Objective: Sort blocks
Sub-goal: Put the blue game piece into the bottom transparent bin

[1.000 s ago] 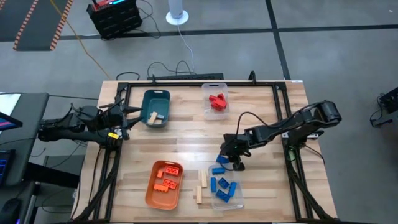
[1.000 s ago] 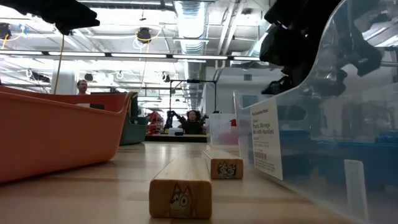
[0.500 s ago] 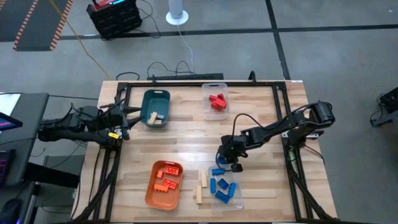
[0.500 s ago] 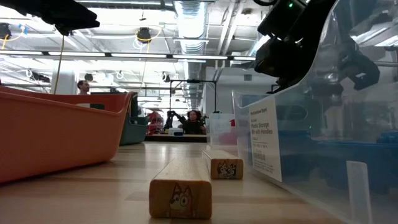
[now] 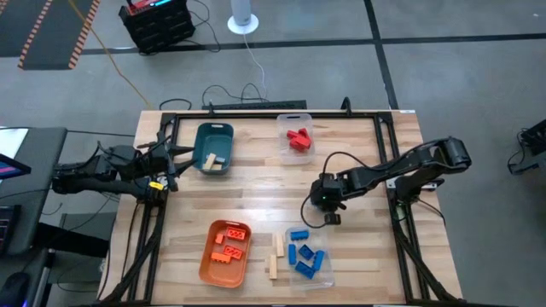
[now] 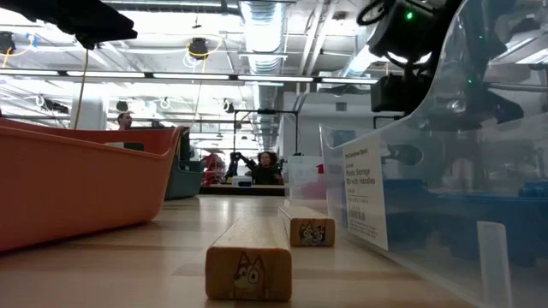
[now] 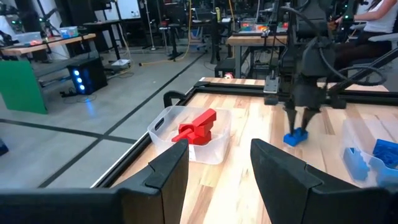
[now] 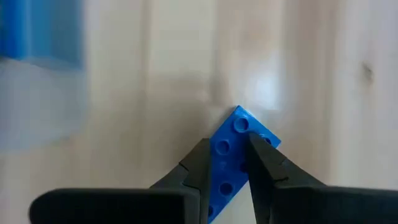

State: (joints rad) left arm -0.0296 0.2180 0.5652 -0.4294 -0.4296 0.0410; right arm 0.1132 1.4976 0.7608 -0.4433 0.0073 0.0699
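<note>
My right gripper (image 5: 331, 215) stands over the table's middle-right, just beyond the clear bin (image 5: 330, 271) of blue bricks, and is shut on one blue brick (image 8: 233, 155). The left wrist view shows that brick (image 7: 296, 137) under the right gripper (image 7: 305, 124). Red bricks lie in a second clear bin (image 5: 281, 147), orange ones in the orange tray (image 5: 207, 264), and wooden pieces in the teal tray (image 5: 200, 136). Two wooden pieces (image 5: 275, 256) lie flat on the table. My left gripper (image 7: 217, 180) waits open at the table's left edge. My right gripper pinches the blue brick by its two long sides (image 8: 219, 163), one finger (image 8: 199, 158) on each. The fingers come from above, pointing down. The brick's studded top faces up. It sits at the table surface (image 7: 296, 137); whether it is lifted clear, I cannot tell.
The low view shows the two wooden pieces (image 6: 249, 265) (image 6: 310, 229) between the orange tray (image 6: 77, 184) and the clear bin (image 6: 377, 197). Bare wood lies in the table's middle (image 5: 256, 192). A dark frame (image 5: 384, 153) runs round the table. People show in the room behind.
My right gripper has moved from the far-left corner of the blue-brick bin toward the table's right and slightly toward the far edge. My left arm has kept still.
</note>
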